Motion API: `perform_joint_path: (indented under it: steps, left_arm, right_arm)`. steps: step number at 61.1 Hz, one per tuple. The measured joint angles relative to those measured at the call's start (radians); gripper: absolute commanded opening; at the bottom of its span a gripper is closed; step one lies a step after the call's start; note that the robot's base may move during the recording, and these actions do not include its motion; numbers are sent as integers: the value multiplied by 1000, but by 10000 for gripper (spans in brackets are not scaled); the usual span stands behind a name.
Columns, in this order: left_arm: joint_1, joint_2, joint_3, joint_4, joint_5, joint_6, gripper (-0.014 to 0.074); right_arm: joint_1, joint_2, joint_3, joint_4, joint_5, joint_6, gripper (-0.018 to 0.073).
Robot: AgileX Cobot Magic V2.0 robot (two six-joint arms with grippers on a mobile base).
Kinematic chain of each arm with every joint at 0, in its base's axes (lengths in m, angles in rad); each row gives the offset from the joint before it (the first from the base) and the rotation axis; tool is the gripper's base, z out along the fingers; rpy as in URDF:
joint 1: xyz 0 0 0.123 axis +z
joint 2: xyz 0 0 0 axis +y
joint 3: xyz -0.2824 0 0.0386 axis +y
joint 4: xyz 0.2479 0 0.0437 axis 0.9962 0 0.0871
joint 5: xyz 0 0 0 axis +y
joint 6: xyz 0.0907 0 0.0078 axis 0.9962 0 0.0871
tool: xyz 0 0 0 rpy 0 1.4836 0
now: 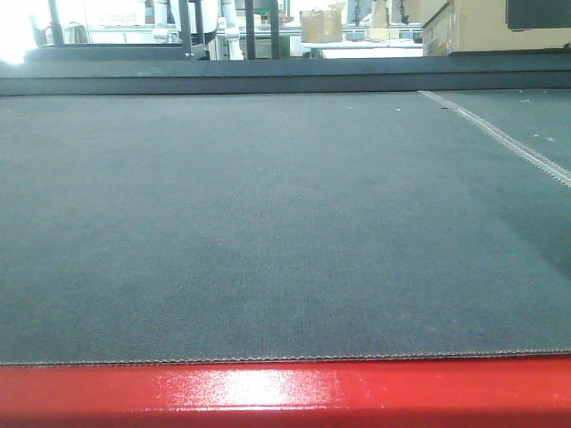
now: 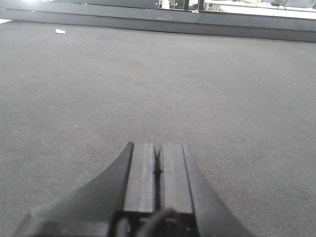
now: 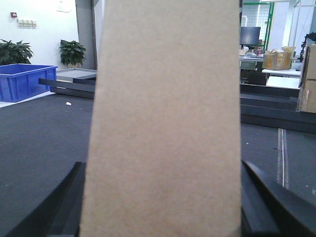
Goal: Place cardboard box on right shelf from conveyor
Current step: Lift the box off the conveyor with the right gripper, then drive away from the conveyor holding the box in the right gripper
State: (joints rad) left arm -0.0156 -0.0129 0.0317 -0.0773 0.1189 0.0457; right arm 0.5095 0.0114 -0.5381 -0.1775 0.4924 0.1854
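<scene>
R gripper [image 3: 163, 207] clamps cardboard box [image 3: 165, 108] by its sides, prob. off conveyor [image 3: 39, 138] (L gripper [image 2: 158, 165] jaws together, empty); weak squeeze may let it slip.

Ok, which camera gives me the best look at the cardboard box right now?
The right wrist view: the cardboard box fills the frame's middle, held between the fingers of the right gripper. The front and left wrist views show the conveyor but not this box.

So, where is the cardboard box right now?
The cardboard box fills the middle of the right wrist view, held in the right gripper, with the conveyor behind it; the front view does not show it.
</scene>
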Motion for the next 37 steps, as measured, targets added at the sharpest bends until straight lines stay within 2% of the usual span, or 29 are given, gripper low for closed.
perform_joint_path:
  steps: [37]
  left_arm:
    - [0,0,0,0,0,0,-116]
  right_arm:
    - [0,0,0,0,0,0,235]
